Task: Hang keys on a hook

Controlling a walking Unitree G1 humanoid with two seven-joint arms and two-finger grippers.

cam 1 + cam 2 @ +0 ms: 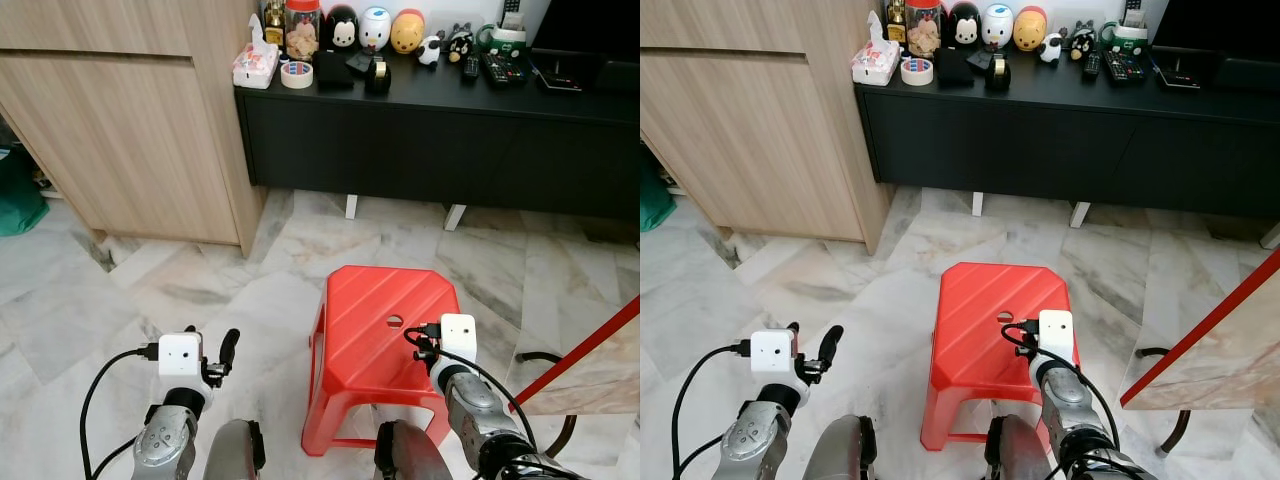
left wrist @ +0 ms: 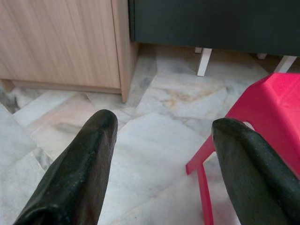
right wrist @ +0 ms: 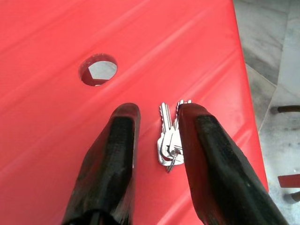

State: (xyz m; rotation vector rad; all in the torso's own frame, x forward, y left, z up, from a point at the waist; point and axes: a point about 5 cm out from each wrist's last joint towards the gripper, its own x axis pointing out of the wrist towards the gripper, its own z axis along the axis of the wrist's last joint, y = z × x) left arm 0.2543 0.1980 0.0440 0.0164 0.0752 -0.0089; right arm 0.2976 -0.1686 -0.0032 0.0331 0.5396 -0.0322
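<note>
A small bunch of silver keys (image 3: 168,140) lies flat on the top of a red plastic stool (image 1: 375,320), near its right edge and short of the round hole (image 3: 97,70). My right gripper (image 3: 158,111) hovers just over the stool, open. The keys rest between its two black fingers, close against one finger (image 3: 201,136), and the fingers are not closed on them. My left gripper (image 2: 164,123) is open and holds nothing, high over the marble floor to the left of the stool.
A long black cabinet (image 1: 430,130) stands ahead, its top crowded with toys, a tape roll and remotes. A wooden cupboard (image 1: 130,120) is at the left. A red-edged marble slab (image 1: 590,370) juts in at the right, beside the stool.
</note>
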